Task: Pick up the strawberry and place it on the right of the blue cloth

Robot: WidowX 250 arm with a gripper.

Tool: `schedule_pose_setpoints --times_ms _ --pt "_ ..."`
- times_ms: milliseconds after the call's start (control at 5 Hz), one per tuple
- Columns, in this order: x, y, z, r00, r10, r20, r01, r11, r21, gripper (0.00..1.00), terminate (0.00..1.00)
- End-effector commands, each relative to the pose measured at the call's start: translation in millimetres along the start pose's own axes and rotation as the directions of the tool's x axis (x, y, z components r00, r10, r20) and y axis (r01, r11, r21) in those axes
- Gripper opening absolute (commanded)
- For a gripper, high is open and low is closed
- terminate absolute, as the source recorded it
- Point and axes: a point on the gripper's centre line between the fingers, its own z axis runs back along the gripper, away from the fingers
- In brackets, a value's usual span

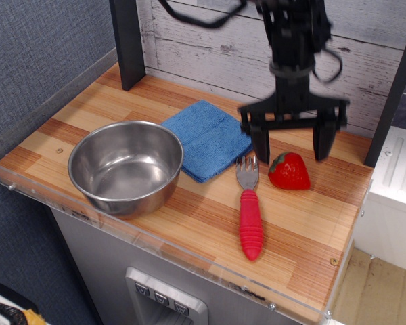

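Observation:
The strawberry (289,171), glossy red with a green cap, lies on the wooden table to the right of the blue cloth (208,137). The fork's head is between them. My gripper (291,145) hangs open above the strawberry, its two black fingers spread wide to either side and clear of it. It holds nothing.
A steel bowl (126,166) stands left of the cloth. A red-handled fork (249,213) lies just left of the strawberry, pointing away from the front edge. A black post (127,42) stands at the back left. A clear plastic lip runs along the table's front edge (189,261).

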Motion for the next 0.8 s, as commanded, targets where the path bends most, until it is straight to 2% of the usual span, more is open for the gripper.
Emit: schedule_pose_setpoints --times_ms 0,200,400,600 --pt "0.9 0.8 99.7 0.976 0.002 0.218 0.029 0.990 -0.140 1.00 0.00" --pt "7.4 12.5 137.1 0.951 0.055 0.304 -0.009 0.988 -0.151 1.00 0.00" --pt "18.2 34.7 158.4 0.928 0.114 0.356 -0.063 0.986 -0.151 1.00 0.00" --pt "26.5 54.5 162.7 0.916 0.162 0.366 -0.112 0.982 -0.154 1.00 1.00"
